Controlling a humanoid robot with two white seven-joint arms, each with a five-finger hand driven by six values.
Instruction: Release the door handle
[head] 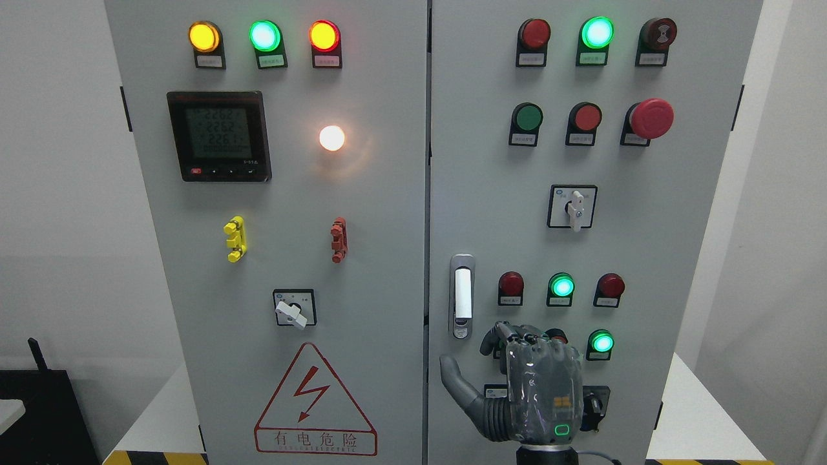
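The door handle (461, 296) is a slim silver latch with a white insert. It lies flush and upright at the left edge of the grey cabinet's right door (491, 194). My right hand (510, 368) is just below and to the right of the handle, back toward the camera, and does not touch it. Its thumb (454, 381) sticks out to the left and its fingers (510, 336) bend loosely toward the panel, holding nothing. The hand hides some controls low on the door. My left hand is out of view.
The right door carries red and green lamps, a red mushroom stop button (651, 118) and a white rotary switch (574, 208). The left door (284, 194) has a meter display (218, 135), lamps, a rotary switch (294, 310) and a warning triangle (314, 403). Both doors look closed.
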